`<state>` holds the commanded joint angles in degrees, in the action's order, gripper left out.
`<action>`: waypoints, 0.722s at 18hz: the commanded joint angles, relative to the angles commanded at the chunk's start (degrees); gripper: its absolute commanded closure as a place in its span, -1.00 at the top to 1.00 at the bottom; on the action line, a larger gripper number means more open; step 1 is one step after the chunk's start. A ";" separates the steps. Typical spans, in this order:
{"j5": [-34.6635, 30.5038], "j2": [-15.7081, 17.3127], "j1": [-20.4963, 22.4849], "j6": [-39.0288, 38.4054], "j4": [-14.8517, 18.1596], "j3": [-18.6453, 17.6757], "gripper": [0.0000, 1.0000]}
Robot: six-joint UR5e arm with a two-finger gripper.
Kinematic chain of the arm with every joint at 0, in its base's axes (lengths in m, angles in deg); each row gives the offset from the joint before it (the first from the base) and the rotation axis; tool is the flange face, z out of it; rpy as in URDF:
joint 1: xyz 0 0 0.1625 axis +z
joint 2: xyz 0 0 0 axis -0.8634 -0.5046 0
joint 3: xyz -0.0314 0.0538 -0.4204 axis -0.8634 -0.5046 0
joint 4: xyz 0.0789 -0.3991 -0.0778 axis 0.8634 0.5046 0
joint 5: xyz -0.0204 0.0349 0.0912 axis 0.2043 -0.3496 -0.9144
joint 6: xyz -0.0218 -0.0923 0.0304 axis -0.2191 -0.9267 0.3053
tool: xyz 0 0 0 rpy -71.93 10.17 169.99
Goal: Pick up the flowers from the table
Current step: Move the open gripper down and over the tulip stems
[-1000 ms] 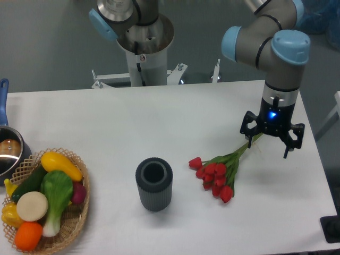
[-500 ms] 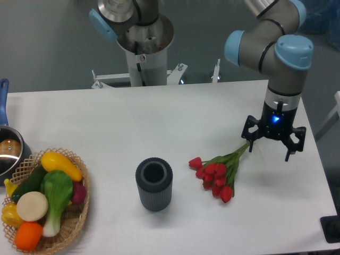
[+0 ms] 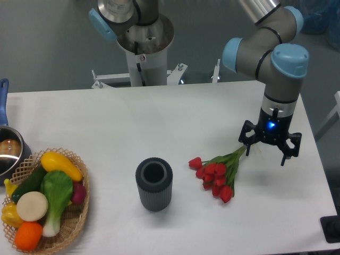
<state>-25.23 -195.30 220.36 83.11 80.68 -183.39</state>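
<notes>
Red flowers (image 3: 217, 178) lying flat on the white table (image 3: 175, 111), right of centre, buds toward the near edge, green stems angling up and right; gripper (image 3: 267, 153) poised directly over the stem ends, jaws spread apart, blue light glowing on the wrist; no clear grip on the stems. Left of the bunch, standing upright and apart from it, a dark ribbed vase (image 3: 154, 184); at far left, a wicker basket (image 3: 77, 215) of toy vegetables.
</notes>
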 joint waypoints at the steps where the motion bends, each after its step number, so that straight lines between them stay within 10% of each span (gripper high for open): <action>1: 0.00 0.00 0.18 2.64 0.09 -0.97 1.00; 13: -4.39 0.44 0.44 16.01 0.35 -6.77 1.00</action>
<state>-29.63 -194.86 220.80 99.12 81.03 -190.16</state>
